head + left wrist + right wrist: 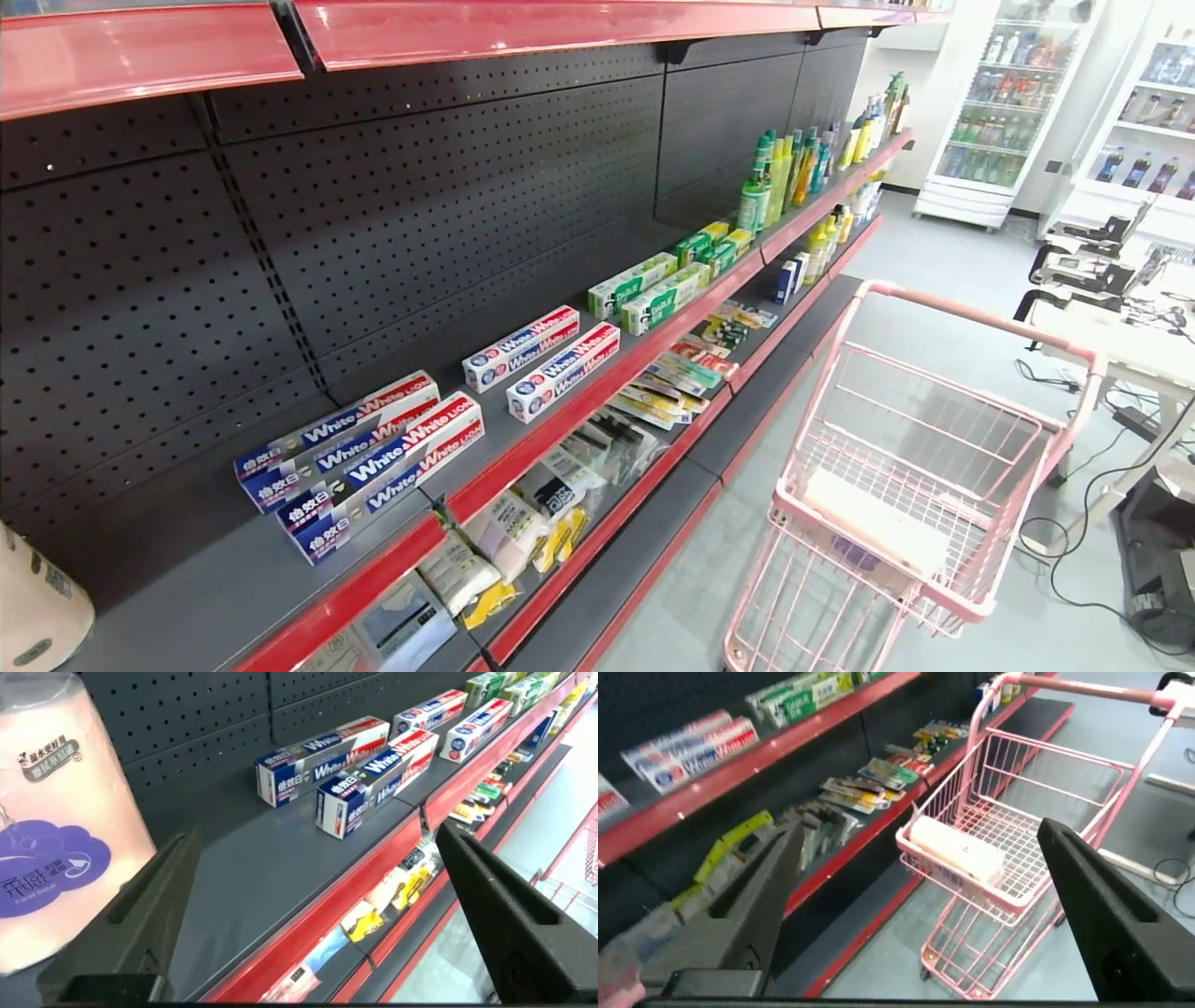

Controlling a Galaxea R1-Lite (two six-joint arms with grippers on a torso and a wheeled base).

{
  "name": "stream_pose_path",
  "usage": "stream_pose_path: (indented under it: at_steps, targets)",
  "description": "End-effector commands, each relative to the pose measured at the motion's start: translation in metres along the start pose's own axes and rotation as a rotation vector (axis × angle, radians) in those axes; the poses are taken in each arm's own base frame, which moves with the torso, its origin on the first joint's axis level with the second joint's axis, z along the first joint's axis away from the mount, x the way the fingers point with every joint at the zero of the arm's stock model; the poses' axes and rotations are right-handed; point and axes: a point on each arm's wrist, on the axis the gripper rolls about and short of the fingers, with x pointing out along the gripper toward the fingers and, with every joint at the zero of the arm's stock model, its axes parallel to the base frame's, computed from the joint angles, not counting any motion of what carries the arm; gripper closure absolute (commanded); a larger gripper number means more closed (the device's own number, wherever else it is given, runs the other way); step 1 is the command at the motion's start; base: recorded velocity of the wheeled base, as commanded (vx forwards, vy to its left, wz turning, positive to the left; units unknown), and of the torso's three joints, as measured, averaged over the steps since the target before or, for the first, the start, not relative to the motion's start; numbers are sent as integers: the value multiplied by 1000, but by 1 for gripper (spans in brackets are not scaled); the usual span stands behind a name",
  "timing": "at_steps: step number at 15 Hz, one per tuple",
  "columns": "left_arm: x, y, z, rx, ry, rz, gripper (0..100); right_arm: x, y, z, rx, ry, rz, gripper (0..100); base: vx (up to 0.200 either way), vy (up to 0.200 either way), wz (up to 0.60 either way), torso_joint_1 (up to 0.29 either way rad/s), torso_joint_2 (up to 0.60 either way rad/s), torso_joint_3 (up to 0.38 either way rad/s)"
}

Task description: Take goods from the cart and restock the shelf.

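Soft and film-wrapped, the cylindrical paper roll pack (56, 831) is stood on the matte steel shelf (280, 868) just outside the left gripper (316, 840), whose jaws are spread empty; it could be toppled if brushed by a finger. Below the right gripper (920, 831), likewise spread, a white pack (957, 854) is seen in the wire cart (1083, 688), where fingers might be snagged.

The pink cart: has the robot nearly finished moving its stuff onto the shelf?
Looks partly done: a paper roll pack stands on the shelf beside the left gripper, jaws open. In hand: nothing; the right gripper faces the cart, jaws open. Left: a white package lies in the cart's upper basket, so at least one item is yet to be shelved.
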Motion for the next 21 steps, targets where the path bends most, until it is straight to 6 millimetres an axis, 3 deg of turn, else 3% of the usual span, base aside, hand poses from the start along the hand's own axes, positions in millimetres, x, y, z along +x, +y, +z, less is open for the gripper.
stream_pose_path:
  at_steps: [1,3,6,8,9,10,13,16,18,21]
  targets:
    - [0,0,0,0,0,0,0,118,12,111,71,253,-34,0,0,0,0,0,0,0]
    - [0,0,0,0,0,0,0,194,-21,94,-77,474,-80,0,0,0,0,0,0,0]
    - [0,0,0,0,0,0,0,275,-72,43,-215,726,48,0,0,0,0,0,0,0]
    - [0,0,0,0,0,2,0,326,-91,-2,-333,845,160,0,0,0,0,0,0,0]
    - [0,0,0,0,0,0,0,335,-94,-12,-359,867,186,0,0,0,0,0,0,0]
    - [0,0,0,0,0,2,0,360,-94,-39,-412,898,292,0,0,0,0,0,0,0]
    - [0,0,0,0,0,0,0,391,-88,-85,-492,948,426,0,0,0,0,0,0,0]
    - [0,0,0,0,0,0,0,403,-71,-114,-528,996,492,0,0,0,0,0,0,0]
    - [0,0,0,0,0,0,0,415,-63,-123,-607,995,512,0,0,0,0,0,0,0]
    - [0,0,0,0,0,0,0,425,-71,-123,-739,995,476,0,0,0,0,0,0,0]
